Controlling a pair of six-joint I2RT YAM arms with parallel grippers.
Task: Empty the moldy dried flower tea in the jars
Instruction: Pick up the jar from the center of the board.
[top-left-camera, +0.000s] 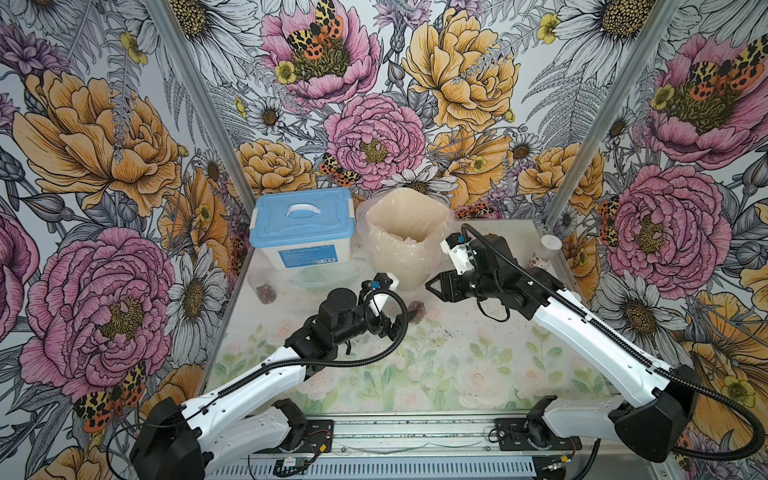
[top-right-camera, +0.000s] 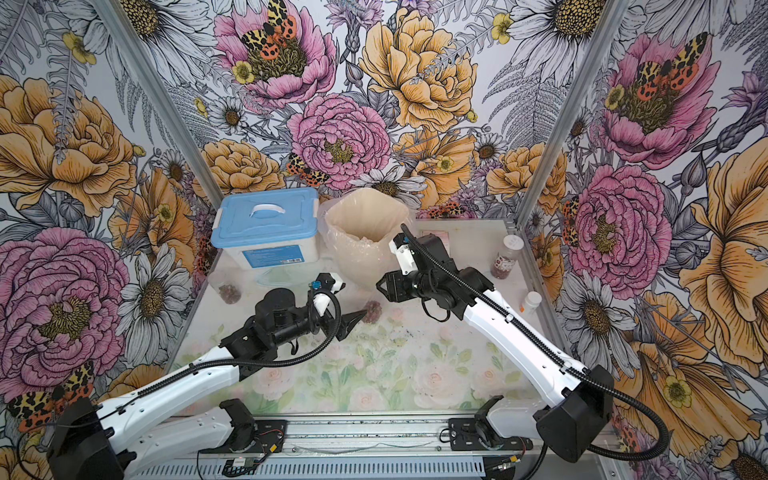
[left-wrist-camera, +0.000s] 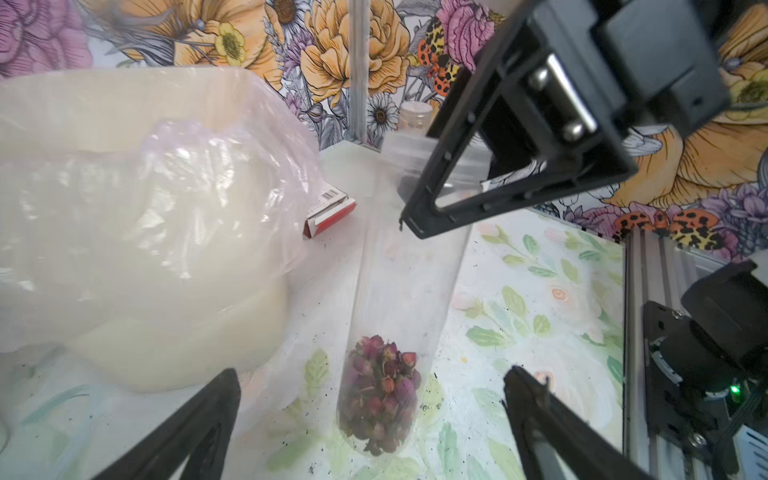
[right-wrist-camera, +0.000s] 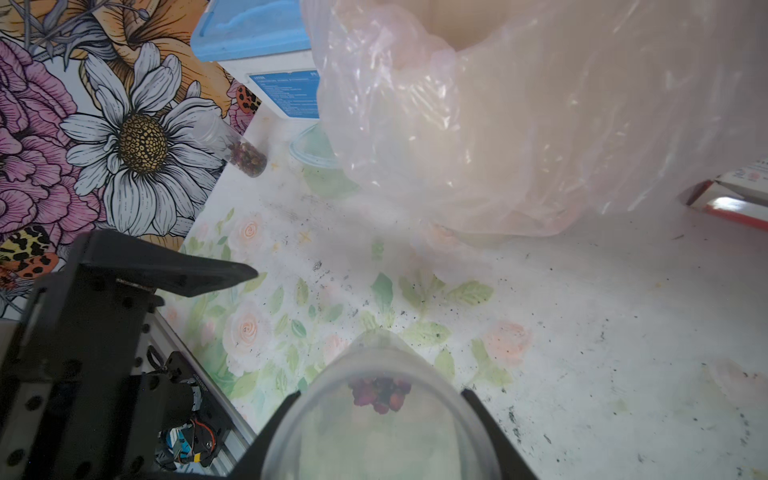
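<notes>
Left wrist | right gripper (left-wrist-camera: 419, 208) clamps jar (left-wrist-camera: 407, 291) top | left gripper (left-wrist-camera: 372, 374) spread, gaps beside

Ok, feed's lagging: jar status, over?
Right gripper shut on slim clear cylindrical jar, dark-red dried buds inside. Left gripper open, flanking its base. Plastic-lined cream bin adjacent, nothing between.

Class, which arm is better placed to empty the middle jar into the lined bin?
Right. The right gripper clamps the slim clear jar near its top, beside the cream bag-lined bin; the left gripper stands open by its base.
</notes>
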